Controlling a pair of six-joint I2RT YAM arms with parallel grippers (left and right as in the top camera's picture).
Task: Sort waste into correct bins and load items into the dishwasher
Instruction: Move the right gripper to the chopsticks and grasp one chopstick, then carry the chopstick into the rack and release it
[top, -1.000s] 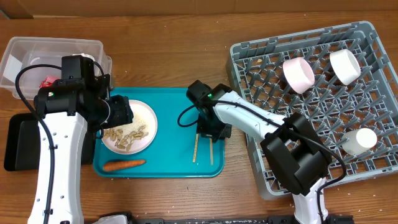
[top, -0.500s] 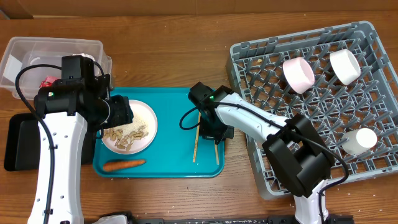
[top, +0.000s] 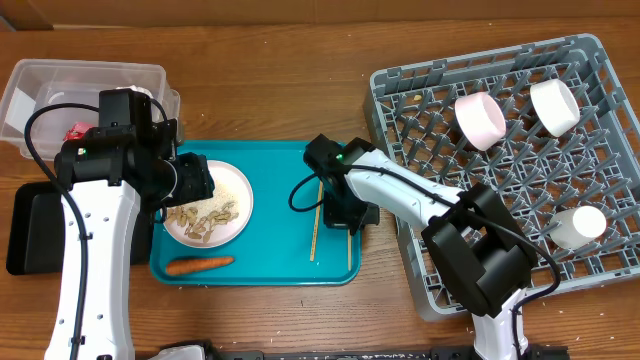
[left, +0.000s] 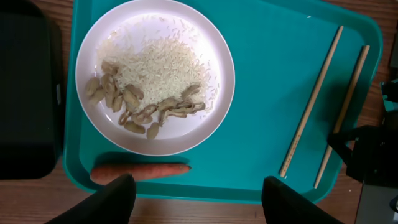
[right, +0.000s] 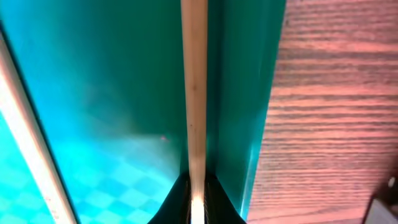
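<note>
chopstick (right: 193, 93) pinched between right jaws, on tray (right: 112, 93)

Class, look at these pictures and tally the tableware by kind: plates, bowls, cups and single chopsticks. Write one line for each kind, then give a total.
plate: 1
bowls: 2
cup: 1
chopsticks: 2
Total: 6

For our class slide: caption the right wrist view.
Right tool shut on one chopstick lying along the teal tray wall.
</note>
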